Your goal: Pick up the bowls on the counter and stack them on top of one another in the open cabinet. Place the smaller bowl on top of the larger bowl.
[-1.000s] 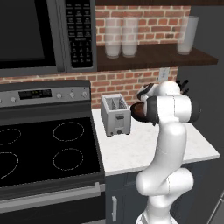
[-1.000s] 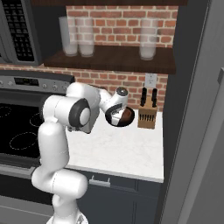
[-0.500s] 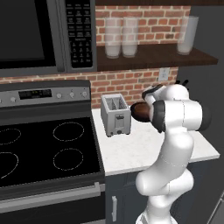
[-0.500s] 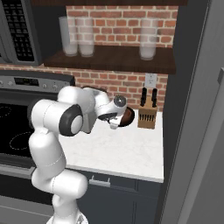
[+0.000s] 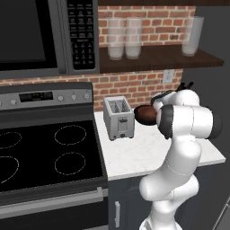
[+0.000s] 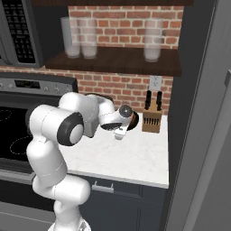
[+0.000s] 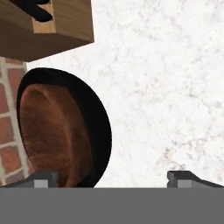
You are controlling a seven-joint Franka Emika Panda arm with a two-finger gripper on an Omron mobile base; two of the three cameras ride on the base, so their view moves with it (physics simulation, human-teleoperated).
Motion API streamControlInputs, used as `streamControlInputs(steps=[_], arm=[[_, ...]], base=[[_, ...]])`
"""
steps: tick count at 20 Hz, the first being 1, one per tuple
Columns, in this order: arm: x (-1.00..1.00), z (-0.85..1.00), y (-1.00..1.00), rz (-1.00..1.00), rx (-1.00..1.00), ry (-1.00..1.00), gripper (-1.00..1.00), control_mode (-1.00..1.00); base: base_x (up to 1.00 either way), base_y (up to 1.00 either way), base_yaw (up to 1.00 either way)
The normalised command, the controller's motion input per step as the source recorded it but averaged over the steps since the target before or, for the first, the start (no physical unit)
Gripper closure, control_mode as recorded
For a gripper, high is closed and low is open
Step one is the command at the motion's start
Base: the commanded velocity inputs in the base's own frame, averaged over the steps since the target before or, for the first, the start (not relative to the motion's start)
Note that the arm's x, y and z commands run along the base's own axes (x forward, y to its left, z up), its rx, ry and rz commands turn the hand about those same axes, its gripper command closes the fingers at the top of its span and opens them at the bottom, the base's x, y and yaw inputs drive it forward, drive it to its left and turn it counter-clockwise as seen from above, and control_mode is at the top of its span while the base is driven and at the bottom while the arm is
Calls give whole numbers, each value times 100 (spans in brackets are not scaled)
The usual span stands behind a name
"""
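Observation:
The smaller bowl point(image 7: 52, 131), glossy reddish-brown, lies on the white counter point(image 7: 166, 87) by the brick wall. The black rim of the larger bowl point(image 7: 98, 127) curves around its side. I cannot tell whether one sits inside the other. My gripper point(image 7: 113, 179) hangs just above them, open and holding nothing, one fingertip point(image 7: 41, 179) over the brown bowl and the other over bare counter. From the left base the brown bowl point(image 5: 143, 114) peeks out between the toaster and my arm. The right base view has my gripper point(image 6: 119, 133) pointing down at the counter point(image 6: 126, 158). The open cabinet point(image 5: 157, 58) is above.
A toaster point(image 5: 119, 117) stands left of the bowls and a knife block point(image 6: 151, 121) right of them against the wall. Tall glass jars point(image 6: 152, 40) occupy the shelf point(image 6: 113, 61). The black stovetop point(image 5: 45, 157) and microwave point(image 5: 45, 36) are to the left.
My elbow has swung outward, to the right in the left base view, while the hand moved back toward the front of the counter. The fingers spread slightly wider.

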Motion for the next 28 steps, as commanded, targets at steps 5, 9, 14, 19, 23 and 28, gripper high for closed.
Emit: streamControlInputs(steps=[5, 9, 14, 19, 23, 28], arm=[[1, -2, -22, 8, 4, 0, -100, -100], [11, -9, 0, 10, 0, 2, -100, -100], [14, -4, 1, 9, 0, 1, -100, -100], [15, -12, 0, 8, 0, 0, -100, -100], [29, -30, 14, 2, -1, 5, -100, -100], [36, -29, 20, 0, -2, 6, -100, -100]], base=[[0, 0, 0], [0, 0, 0], [0, 0, 0], [0, 0, 0], [0, 0, 0], [0, 0, 0]])
